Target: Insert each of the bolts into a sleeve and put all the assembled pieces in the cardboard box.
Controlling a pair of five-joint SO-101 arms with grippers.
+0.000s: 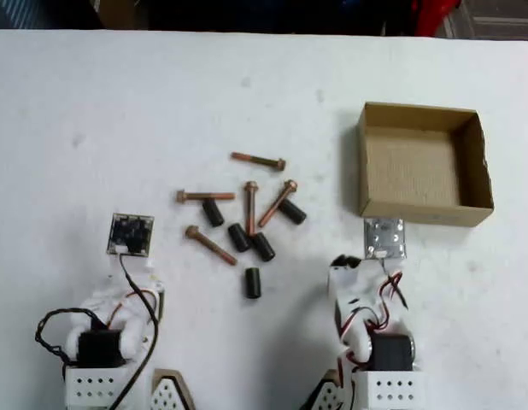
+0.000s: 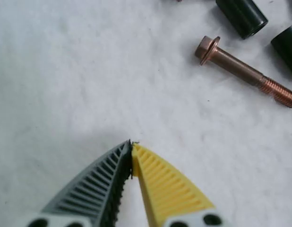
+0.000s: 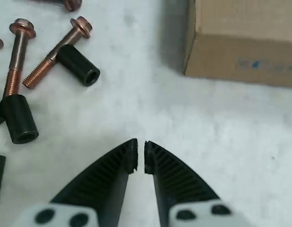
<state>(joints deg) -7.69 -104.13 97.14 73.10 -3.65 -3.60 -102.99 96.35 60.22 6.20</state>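
Grey and yellow, the left gripper sits farthest to the left of the cardboard box, well apart from it. Its two fingers are pressed tip to tip and hold nothing. Closer to the box, but still apart from its left wall, five copper-toned bolts and five black sleeves lie scattered on the white table, each bolt lying outside the sleeves. One bolt lies alone at the far side of the scatter, level with the box's middle. One sleeve lies alone on the near side, nearer the arms than the box's front wall. The bolt and sleeve nearest the box lie side by side, touching or nearly so. The black right gripper hovers over bare table just in front of the box's near left corner. Its fingers are drawn together to a thin slit, with nothing held. The box stands upright, its open top facing up.
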